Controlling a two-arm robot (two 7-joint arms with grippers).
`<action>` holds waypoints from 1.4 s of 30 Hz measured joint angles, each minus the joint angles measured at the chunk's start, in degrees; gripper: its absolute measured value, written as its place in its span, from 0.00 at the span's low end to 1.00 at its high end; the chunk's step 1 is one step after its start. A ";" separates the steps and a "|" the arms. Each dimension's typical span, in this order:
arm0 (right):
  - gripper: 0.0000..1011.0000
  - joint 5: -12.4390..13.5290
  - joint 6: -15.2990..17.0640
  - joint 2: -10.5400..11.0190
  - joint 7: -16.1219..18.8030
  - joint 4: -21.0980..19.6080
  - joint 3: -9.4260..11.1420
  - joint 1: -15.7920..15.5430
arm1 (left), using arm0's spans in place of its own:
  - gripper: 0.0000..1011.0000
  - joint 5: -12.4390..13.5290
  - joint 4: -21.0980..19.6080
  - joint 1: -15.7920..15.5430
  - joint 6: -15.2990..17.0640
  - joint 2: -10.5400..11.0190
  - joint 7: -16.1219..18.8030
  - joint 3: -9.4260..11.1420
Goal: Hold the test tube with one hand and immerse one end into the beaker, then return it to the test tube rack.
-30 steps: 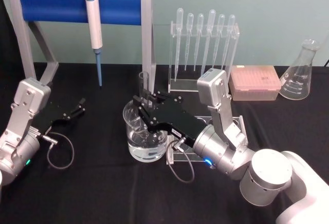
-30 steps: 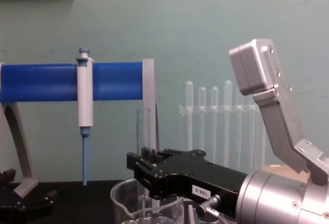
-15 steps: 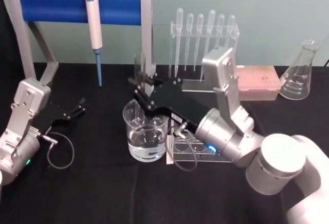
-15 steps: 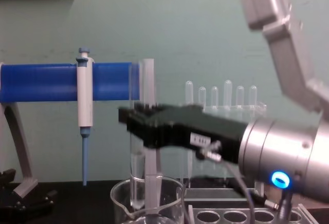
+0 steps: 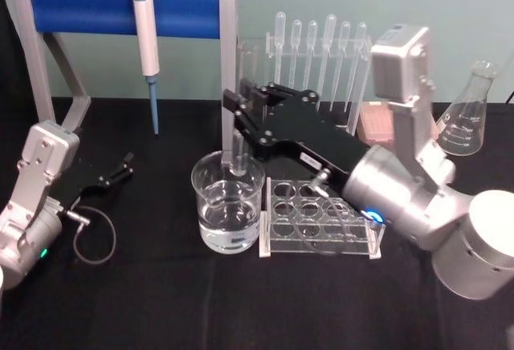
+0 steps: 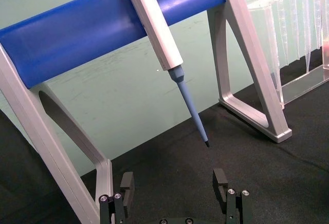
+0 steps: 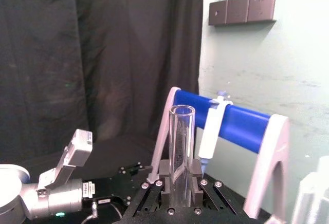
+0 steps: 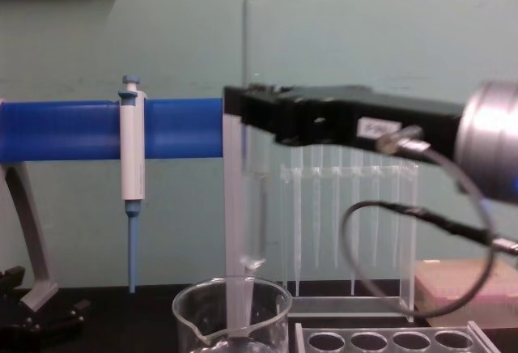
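My right gripper [image 5: 240, 112] is shut on the test tube [image 5: 246, 65], a long clear glass tube held upright. In the chest view the test tube [image 8: 254, 207] hangs from the right gripper [image 8: 244, 115] with its rounded lower end just above the rim of the beaker [image 8: 231, 311]. The beaker [image 5: 227, 203] stands on the black table and holds clear liquid. The right wrist view shows the test tube [image 7: 181, 154] clamped between the two black fingers [image 7: 164, 174]. My left gripper [image 5: 118, 172] rests open at the table's left; the left gripper [image 6: 174, 184] holds nothing.
A clear tube rack [image 5: 321, 220] lies just right of the beaker. Behind stand a blue-bar stand [image 5: 120, 6] with a hanging pipettor [image 5: 145, 41], a rack of several plastic pipettes [image 5: 320, 69], a pink tip box [image 5: 376, 122] and a glass flask [image 5: 468, 117].
My right gripper has risen and shifted back and right, lifting the test tube out of the beaker. The left arm has not moved.
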 joint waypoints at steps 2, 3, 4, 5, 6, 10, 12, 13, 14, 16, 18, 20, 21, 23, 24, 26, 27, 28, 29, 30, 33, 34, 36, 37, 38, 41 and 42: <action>0.22 0.29 0.49 1.66 -0.43 -2.12 0.99 -0.90 | 0.99 0.00 0.00 0.00 0.00 0.00 0.00 0.00; 0.22 0.35 0.60 2.12 -0.57 -2.67 1.30 -1.18 | 0.99 0.00 0.00 0.00 0.00 0.00 0.00 0.00; 0.22 0.42 0.70 2.63 -0.74 -3.26 1.69 -1.52 | 0.99 0.00 0.00 0.00 0.00 0.00 0.00 0.00; 0.22 0.55 0.73 3.13 -0.95 -3.79 2.10 -1.91 | 0.99 0.00 0.00 0.00 0.00 0.00 0.00 0.00; 0.22 0.85 0.74 4.13 -1.33 -4.74 3.06 -2.90 | 0.99 0.00 0.00 0.00 0.00 0.00 0.00 0.00; 0.22 1.09 0.26 6.12 -2.51 -6.41 5.23 -5.44 | 0.99 0.00 0.00 0.00 0.00 0.00 0.00 0.00; 0.23 0.90 -0.47 7.09 -3.27 -7.03 6.46 -7.18 | 0.99 0.00 0.00 0.00 0.00 0.00 0.00 0.00; 0.22 0.85 -0.73 7.30 -3.46 -7.11 6.79 -7.75 | 0.99 0.00 0.00 0.00 0.00 0.00 0.00 0.00; 0.23 0.80 -0.99 7.45 -3.69 -7.12 7.11 -8.27 | 0.99 0.00 0.00 0.00 0.00 0.00 0.00 0.00; 0.22 0.60 -1.69 7.66 -4.01 -6.89 7.75 -9.41 | 0.99 0.00 0.00 0.00 0.00 0.00 0.00 0.00; 0.22 0.52 -2.17 7.63 -4.12 -6.41 7.99 -9.99 | 0.99 0.00 0.00 0.00 0.00 0.00 0.00 0.00; 0.22 0.49 -2.97 7.27 -4.13 -5.34 8.12 -10.44 | 0.99 0.00 0.00 0.00 0.00 0.00 0.00 0.00; 0.23 0.47 -3.25 7.11 -4.13 -4.93 8.13 -10.52 | 0.99 0.00 0.00 0.00 0.00 0.00 0.00 0.00; 0.23 0.41 -4.00 6.56 -4.08 -3.59 8.07 -10.60 | 0.99 0.00 0.00 0.00 0.00 0.00 0.00 0.00; 0.22 0.33 -4.24 6.37 -4.05 -3.15 7.99 -10.55 | 0.99 0.00 0.00 0.00 0.00 0.00 0.00 0.00; 0.22 0.04 -4.99 5.88 -3.83 -1.76 7.75 -10.31 | 0.99 0.00 0.00 0.00 0.00 0.00 0.00 0.00; 0.22 -0.06 -5.20 5.74 -3.78 -1.38 7.69 -10.23 | 0.99 0.00 0.00 0.00 0.00 0.00 0.00 0.00; 0.22 -0.22 -5.58 5.50 -3.66 -0.71 7.58 -10.05 | 0.99 0.00 0.00 0.00 0.00 0.00 0.00 0.00; 0.22 -0.29 -5.76 5.34 -3.56 -0.27 7.51 -9.95 | 0.99 0.00 0.00 0.00 0.00 0.00 0.00 0.00; 0.22 -0.48 -6.08 5.05 -3.41 0.49 7.35 -9.74 | 0.99 0.00 0.00 0.00 0.00 0.00 0.00 0.00; 0.22 -0.81 -6.76 4.71 -3.23 1.38 7.19 -9.50 | 0.99 0.00 0.00 0.00 0.00 0.00 0.00 0.00; 0.23 -1.06 -7.09 4.50 -3.05 1.99 7.08 -9.35 | 0.99 0.00 0.00 0.00 0.00 0.00 0.00 0.00; 0.22 -1.24 -7.30 4.33 -2.95 2.50 7.02 -9.21 | 0.99 0.00 0.00 0.00 0.00 0.00 0.00 0.00; 0.23 -1.30 -7.38 4.26 -2.90 2.71 7.01 -9.16 | 0.99 0.00 0.00 0.00 0.00 0.00 0.00 0.00; 0.23 -1.39 -7.49 4.11 -2.82 3.03 6.98 -9.08 | 0.99 0.00 0.00 0.00 0.00 0.00 0.00 0.00; 0.23 -1.60 -7.63 3.85 -2.65 3.51 6.91 -9.06 | 0.99 0.00 0.00 0.00 0.00 0.00 0.00 0.00; 0.22 -1.65 -7.65 3.80 -2.60 3.61 6.87 -9.06 | 0.99 0.00 0.00 0.00 0.00 0.00 0.00 0.00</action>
